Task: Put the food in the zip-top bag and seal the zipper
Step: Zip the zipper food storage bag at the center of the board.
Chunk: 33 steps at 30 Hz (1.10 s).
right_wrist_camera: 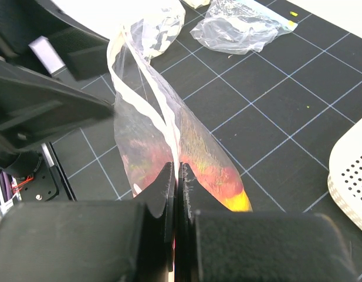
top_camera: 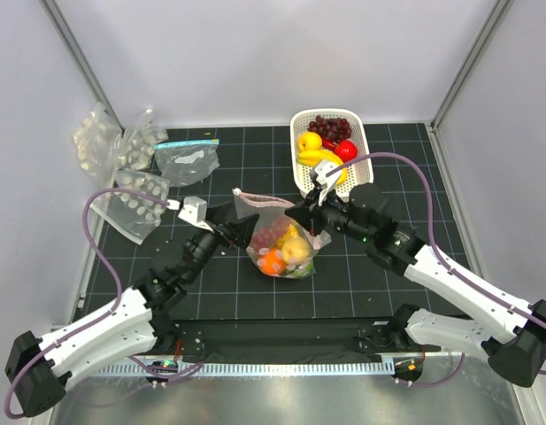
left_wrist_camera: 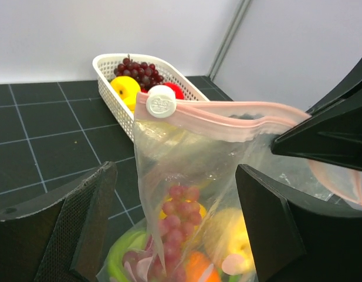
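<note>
The zip-top bag (top_camera: 277,241) stands mid-table, holding red grapes (left_wrist_camera: 183,205), an orange piece (left_wrist_camera: 198,267) and a yellow fruit (left_wrist_camera: 239,235). Its pinkish zipper (left_wrist_camera: 227,121) runs along the raised mouth, with a white slider (left_wrist_camera: 161,101) at the left end. My right gripper (right_wrist_camera: 176,182) is shut on the strip at the bag's right end, holding it up. My left gripper (left_wrist_camera: 181,217) is open, one finger on either side of the bag's left part below the zipper, neither clearly pressing it. More food lies in the white basket (top_camera: 365,166).
The basket at the back right holds dark grapes (top_camera: 330,127), a lemon (top_camera: 309,141), a banana (top_camera: 315,158) and a red fruit (top_camera: 346,149). Spare dotted bags (top_camera: 122,168) and a flat bag with a teal strip (top_camera: 188,155) lie at the back left.
</note>
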Available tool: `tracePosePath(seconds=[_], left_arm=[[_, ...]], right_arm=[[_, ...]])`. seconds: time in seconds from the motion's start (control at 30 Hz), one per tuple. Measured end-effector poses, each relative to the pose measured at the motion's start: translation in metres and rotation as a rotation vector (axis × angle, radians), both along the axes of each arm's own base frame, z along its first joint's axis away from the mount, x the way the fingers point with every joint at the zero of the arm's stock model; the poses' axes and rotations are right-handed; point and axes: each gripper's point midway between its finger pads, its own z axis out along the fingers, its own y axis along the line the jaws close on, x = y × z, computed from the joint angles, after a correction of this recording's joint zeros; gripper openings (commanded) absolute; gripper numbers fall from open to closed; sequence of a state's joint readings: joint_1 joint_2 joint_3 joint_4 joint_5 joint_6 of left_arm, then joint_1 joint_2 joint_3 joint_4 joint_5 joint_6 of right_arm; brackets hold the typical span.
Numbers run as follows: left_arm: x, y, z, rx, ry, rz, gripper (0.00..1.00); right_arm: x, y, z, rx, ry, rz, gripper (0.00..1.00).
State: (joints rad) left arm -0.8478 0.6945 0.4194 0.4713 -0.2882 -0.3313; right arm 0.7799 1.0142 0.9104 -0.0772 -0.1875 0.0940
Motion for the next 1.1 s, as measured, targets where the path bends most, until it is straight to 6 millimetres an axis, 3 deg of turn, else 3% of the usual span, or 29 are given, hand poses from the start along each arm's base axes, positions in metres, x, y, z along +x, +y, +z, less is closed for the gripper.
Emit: tracePosePath(seconds=[0.2, 0.33, 0.47, 0.57, 0.77, 0.97, 1.0, 1.03, 1.1], left_arm=[[0.016, 0.001, -0.015, -0.007, 0.002, -0.023, 0.82], [0.018, 0.003, -0.01, -0.064, -0.017, -0.055, 0.7], [0.009, -0.004, 0.007, -0.113, -0.06, -0.125, 0.52], [0.003, -0.01, 0.013, -0.135, -0.077, -0.174, 0.46], [0.006, -0.021, 0.001, -0.107, -0.039, -0.208, 0.51], [0.015, -0.015, -0.008, -0.098, -0.004, -0.152, 0.49], [0.016, -0.014, -0.009, -0.099, -0.002, -0.145, 0.47], [0.018, -0.013, -0.009, -0.1, 0.0, -0.137, 0.33], [0.02, -0.01, -0.009, -0.109, 0.008, -0.121, 0.18]], right_arm=[[0.002, -0.002, -0.002, 0.004, 0.012, -0.005, 0.01], [0.004, -0.004, -0.003, 0.008, 0.018, -0.009, 0.01], [0.005, -0.005, -0.003, 0.012, 0.021, -0.01, 0.01], [0.005, -0.005, -0.003, 0.015, 0.023, -0.011, 0.01], [0.004, -0.005, -0.003, 0.016, 0.024, -0.007, 0.01], [0.002, -0.005, 0.0, 0.023, 0.02, 0.002, 0.01], [0.001, -0.005, 0.0, 0.024, 0.02, 0.003, 0.01], [0.001, -0.005, 0.0, 0.025, 0.021, 0.004, 0.01], [0.001, -0.005, 0.0, 0.025, 0.022, 0.007, 0.01]])
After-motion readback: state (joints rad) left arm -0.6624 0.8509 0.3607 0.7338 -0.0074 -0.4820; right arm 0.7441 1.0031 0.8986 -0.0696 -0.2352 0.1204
